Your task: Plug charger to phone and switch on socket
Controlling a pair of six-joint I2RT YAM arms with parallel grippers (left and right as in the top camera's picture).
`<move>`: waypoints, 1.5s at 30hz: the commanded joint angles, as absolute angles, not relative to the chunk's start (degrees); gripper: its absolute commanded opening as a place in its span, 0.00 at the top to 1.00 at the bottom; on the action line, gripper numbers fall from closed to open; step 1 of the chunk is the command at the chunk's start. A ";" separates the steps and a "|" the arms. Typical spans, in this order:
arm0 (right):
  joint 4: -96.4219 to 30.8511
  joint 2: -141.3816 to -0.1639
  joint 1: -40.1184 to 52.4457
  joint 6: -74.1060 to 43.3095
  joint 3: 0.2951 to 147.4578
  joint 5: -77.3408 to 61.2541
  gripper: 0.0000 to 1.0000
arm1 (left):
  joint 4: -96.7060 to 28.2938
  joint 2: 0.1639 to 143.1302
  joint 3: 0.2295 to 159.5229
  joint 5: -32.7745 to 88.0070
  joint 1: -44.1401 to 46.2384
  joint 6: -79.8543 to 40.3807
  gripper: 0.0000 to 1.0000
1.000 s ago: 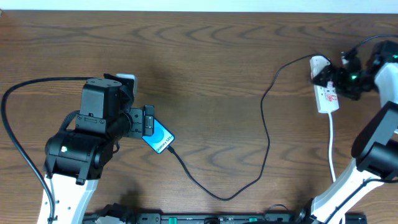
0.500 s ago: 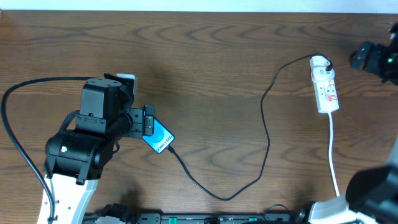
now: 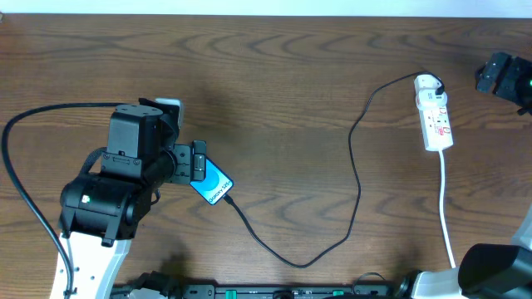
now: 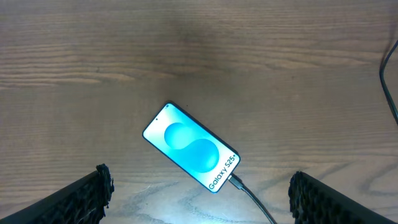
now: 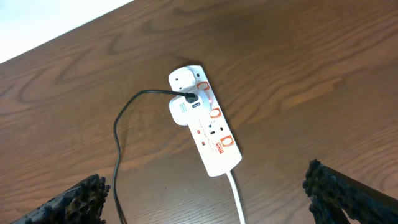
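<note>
1. Pulled back from the socket (image 3: pixel 435 120), the right arm (image 3: pixel 501 76) now hangs at the table (image 3: pixel 274 75) edge, seen from overhead. The charger (image 3: pixel 357 178) trails from socket to phone (image 3: pixel 213 184), beside the left arm.
2. Left wrist: the left gripper (image 4: pixel 199 177) hovers spread wide above the phone with the charger tip seated, so plugging looks done.
3. Right wrist: the right gripper (image 5: pixel 204 177), spread and empty, overlooks the socket. Its switch state cannot be told.

A dark brown wood-grain tabletop (image 3: pixel 274 75) fills the overhead view. Along its far edge, at 12 o'clock, runs a pale off-white strip (image 3: pixel 266 7); whether it is wall or floor is unclear. The light is soft and even.
</note>
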State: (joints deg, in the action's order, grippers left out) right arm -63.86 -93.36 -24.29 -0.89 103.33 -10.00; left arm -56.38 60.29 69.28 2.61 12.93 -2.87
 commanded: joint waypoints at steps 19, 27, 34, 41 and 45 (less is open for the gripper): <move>-64.07 -93.65 -23.94 -1.67 103.33 -9.34 0.01 | -56.31 60.34 70.37 1.89 13.10 -2.15 0.08; -64.07 -93.65 -23.94 -1.69 103.33 -9.34 0.01 | -56.34 60.34 70.30 1.89 13.10 -2.15 0.08; -64.07 -93.65 -23.94 -1.69 103.33 -9.37 0.01 | -56.31 57.01 67.99 1.89 13.10 -2.15 0.08; -64.07 -93.65 -23.94 -1.69 103.33 -9.37 0.01 | -56.16 49.32 62.19 1.91 13.08 -2.15 0.07; -64.07 -93.65 -23.94 -1.69 103.33 -9.37 0.01 | -52.88 43.13 55.90 1.91 13.06 -2.17 0.08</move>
